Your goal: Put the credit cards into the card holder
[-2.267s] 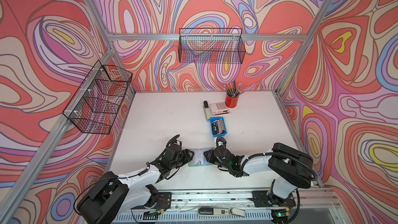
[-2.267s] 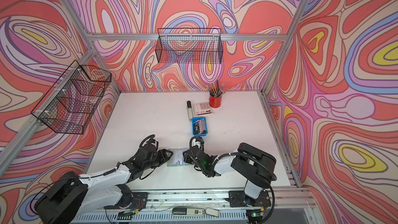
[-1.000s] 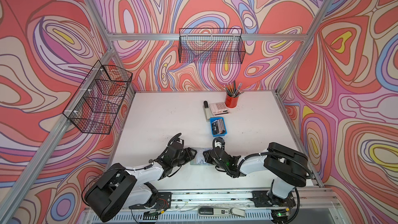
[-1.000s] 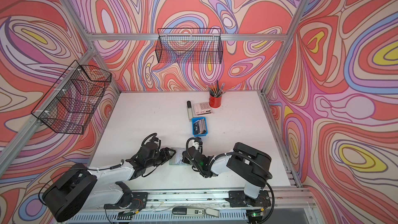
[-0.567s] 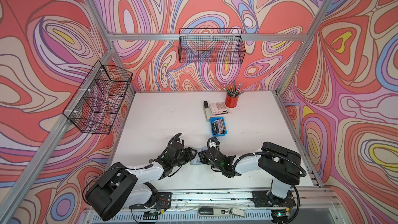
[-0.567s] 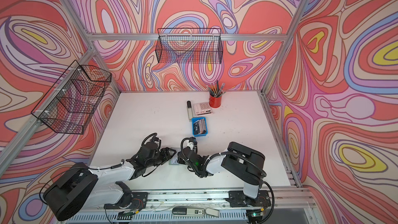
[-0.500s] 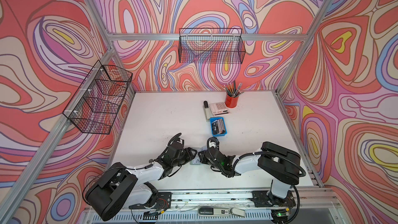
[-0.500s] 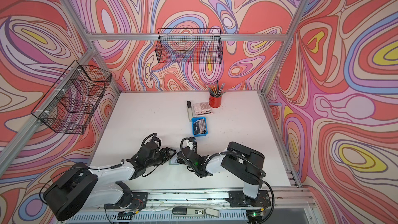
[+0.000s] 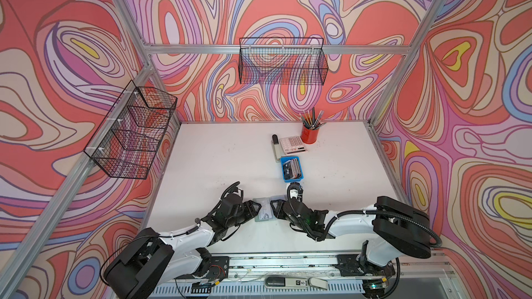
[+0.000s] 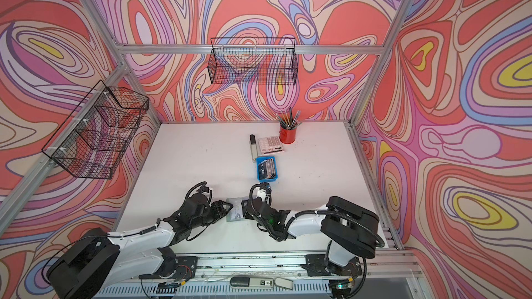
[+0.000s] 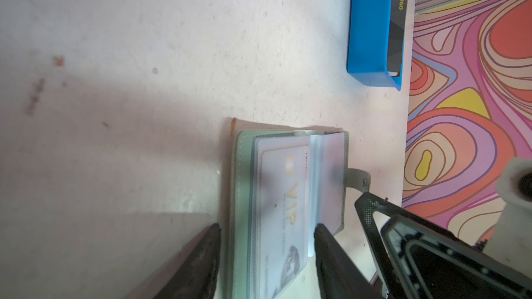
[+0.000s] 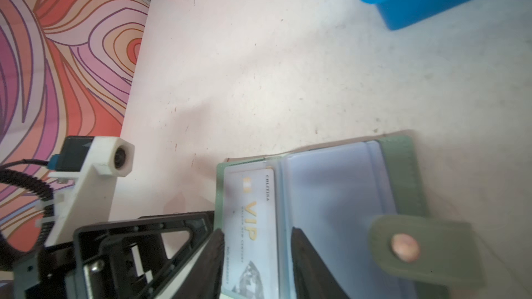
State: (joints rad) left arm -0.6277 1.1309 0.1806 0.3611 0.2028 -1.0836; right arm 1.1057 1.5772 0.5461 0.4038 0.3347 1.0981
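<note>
Right wrist view: right gripper point(image 12: 256, 230), jaws parted around the pale plastic VIP card point(image 12: 250, 197) sleeved in the sage-green card holder point(image 12: 403, 174), should withdraw straight rightward; left gripper point(image 11: 265, 225) straddles it, spread.

Setting: robot manipulation lab, enclosed test cell.

Evidence:
- An aluminium frame point(image 9: 276, 49) boxes in wall panels point(image 9: 57, 38) printed with swirling multicolour patterns.
- The tabletop point(image 9: 216, 153) is plain white.
- A white-and-black left arm point(image 9: 184, 237) and right arm point(image 9: 354, 222) are mounted on a slotted base rail point(image 9: 288, 260) at the near edge, with wiring exposed.
- A back wire basket point(image 9: 283, 64) and a tiered side wire basket point(image 9: 129, 133) hang on the walls.
- The props are staged office items: a calculator point(image 9: 292, 144), a red pencil cup point(image 9: 310, 135) and a blue tray point(image 9: 293, 180) of credit cards point(image 9: 293, 168).
</note>
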